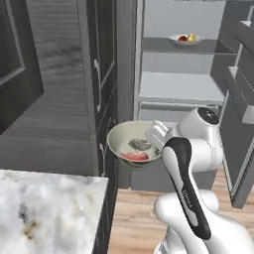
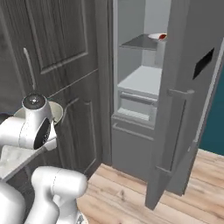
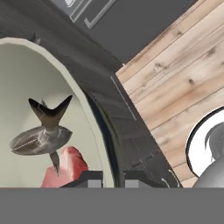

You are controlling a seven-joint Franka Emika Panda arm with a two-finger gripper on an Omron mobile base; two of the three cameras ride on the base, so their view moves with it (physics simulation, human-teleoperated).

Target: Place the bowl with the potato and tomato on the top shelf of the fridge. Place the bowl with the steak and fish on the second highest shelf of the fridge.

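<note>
Cream bowl [image 1: 133, 142] of steak [image 1: 135, 156] and fish [image 1: 139, 145] is pinched at its right rim by the claw [image 3: 113, 177]; the target shelf [image 1: 179, 87] lies farther, up and right.

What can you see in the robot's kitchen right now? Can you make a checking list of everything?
Surface: speckled counter at lower left, bare where seen.
Job's things: bowl with steak and fish held off the counter, in front of the dark cabinets; bowl with potato and tomato sits on the fridge's top shelf.
Clutter: nothing seen.
Gripper: gripper pinches the near bowl's rim.
Cables: nothing seen.
Surroundings: fridge door open, second shelf bare, dark cabinets, wooden floor.
</note>
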